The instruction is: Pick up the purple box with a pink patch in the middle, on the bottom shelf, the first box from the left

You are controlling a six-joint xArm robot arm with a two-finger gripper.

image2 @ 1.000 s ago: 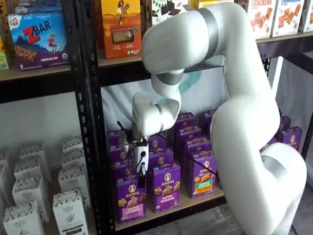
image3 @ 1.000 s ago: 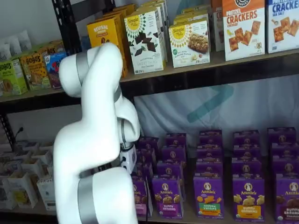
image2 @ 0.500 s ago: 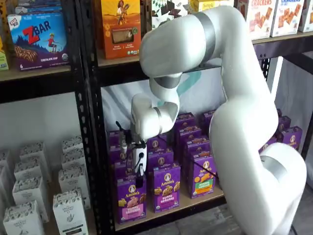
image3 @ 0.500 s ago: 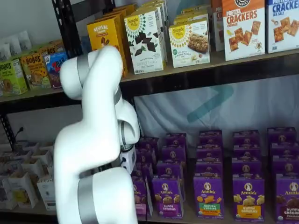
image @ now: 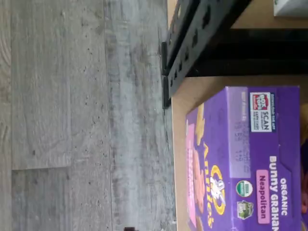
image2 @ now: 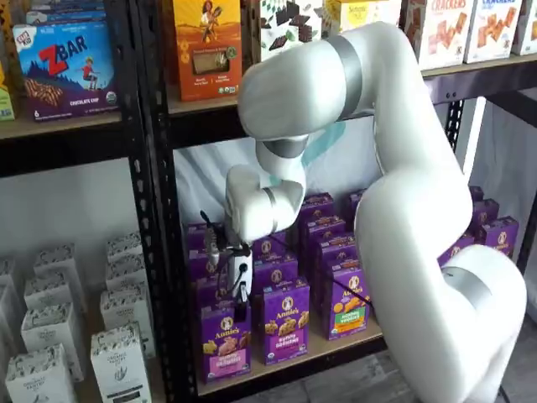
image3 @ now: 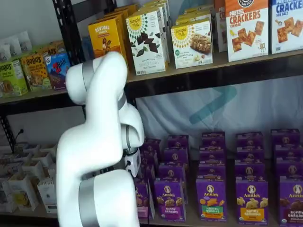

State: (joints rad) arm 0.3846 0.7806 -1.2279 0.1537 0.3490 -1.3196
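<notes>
One big white arm (image2: 394,193) fills the space before the shelves, bent down toward the bottom shelf (image2: 294,359) — a tan board with a black rail between perforated uprights. Rows of purple cartons (image2: 336,252) stand on that board, several deep. The purple box (image2: 225,340) with the pink band low on its front stands upright at the front of the row nearest the left upright; the wrist view shows its top and front from above (image: 240,159), close to the shelf's front edge. The claw (image2: 241,300) hangs just in front of that box — white body, black fingers seen side-on, so I cannot tell how wide they stand; nothing is held.
</notes>
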